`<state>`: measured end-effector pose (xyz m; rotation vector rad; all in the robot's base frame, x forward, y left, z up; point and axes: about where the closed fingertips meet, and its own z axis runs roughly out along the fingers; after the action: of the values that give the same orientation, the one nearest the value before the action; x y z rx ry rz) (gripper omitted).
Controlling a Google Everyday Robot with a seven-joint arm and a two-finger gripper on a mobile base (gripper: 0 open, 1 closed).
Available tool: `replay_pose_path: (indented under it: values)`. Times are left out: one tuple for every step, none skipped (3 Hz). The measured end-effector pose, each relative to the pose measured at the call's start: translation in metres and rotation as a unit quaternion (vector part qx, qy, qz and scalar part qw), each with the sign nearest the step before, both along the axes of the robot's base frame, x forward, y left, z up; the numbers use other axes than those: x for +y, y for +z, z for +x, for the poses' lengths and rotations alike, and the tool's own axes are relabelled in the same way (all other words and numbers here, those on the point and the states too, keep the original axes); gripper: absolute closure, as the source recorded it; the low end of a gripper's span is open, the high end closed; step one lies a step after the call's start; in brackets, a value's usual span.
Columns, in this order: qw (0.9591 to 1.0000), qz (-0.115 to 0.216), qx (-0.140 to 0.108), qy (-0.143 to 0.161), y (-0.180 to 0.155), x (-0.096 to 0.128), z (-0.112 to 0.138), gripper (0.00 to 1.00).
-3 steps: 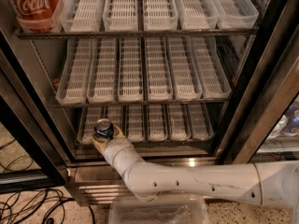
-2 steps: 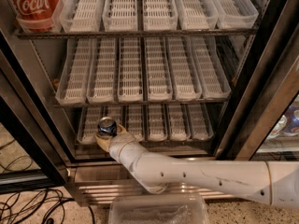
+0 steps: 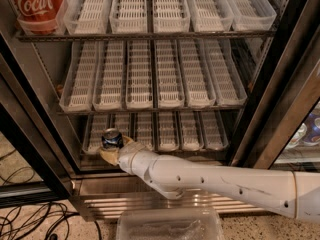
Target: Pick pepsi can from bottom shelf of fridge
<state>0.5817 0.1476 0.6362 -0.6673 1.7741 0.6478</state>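
**Camera view: sole view**

- Item: pepsi can [image 3: 112,138]. Small dark blue drink can with a silver top. The markings on its side are too dim to read.
- Location: front left end of the bottom shelf [image 3: 170,131] of the fridge [image 3: 100,196], upright over the left-hand white lane trays and close to the shelf's front edge.
- Gripper [image 3: 114,147]: at the can, reaching in low from the right on the white arm [image 3: 210,176]. Tan fingers [image 3: 106,156] wrap the lower body from either side and appear closed on the can, though the contact on the far side is hidden behind it.
- Handling, judged:
  - Thin aluminium wall, rigid enough if the can is full but easily dented by a hard squeeze.
  - Probably moderately heavy for its size if unopened.
  - Smooth painted surface, and likely slick with condensation in a cooler.
  - Round body, so it can twist or slip in flat pads.
- Where to take hold, judged: mid to lower body, pads square across the widest part, below the tapered shoulder. Firm but not crushing pressure.
- Extraction, judged: lift slightly clear of the tray ribs, then draw straight out under the middle shelf.
- Other stock: a red Coca-Cola container [image 3: 35,4] on the top shelf at far left, well apart from the can.
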Motion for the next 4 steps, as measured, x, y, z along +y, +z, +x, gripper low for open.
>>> replay_pose_path:
  values:
    - [1.0000, 0.000, 0.000, 0.000, 0.000, 0.000, 0.000, 1.00]
    - [0.9995, 0.000, 0.016, 0.027, -0.002, -0.002, -0.011, 1.00]
    - [0.9967, 0.010, 0.045, 0.068, 0.001, -0.012, -0.023, 1.00]
    - [0.9905, 0.022, 0.072, 0.115, 0.006, -0.018, -0.036, 1.00]
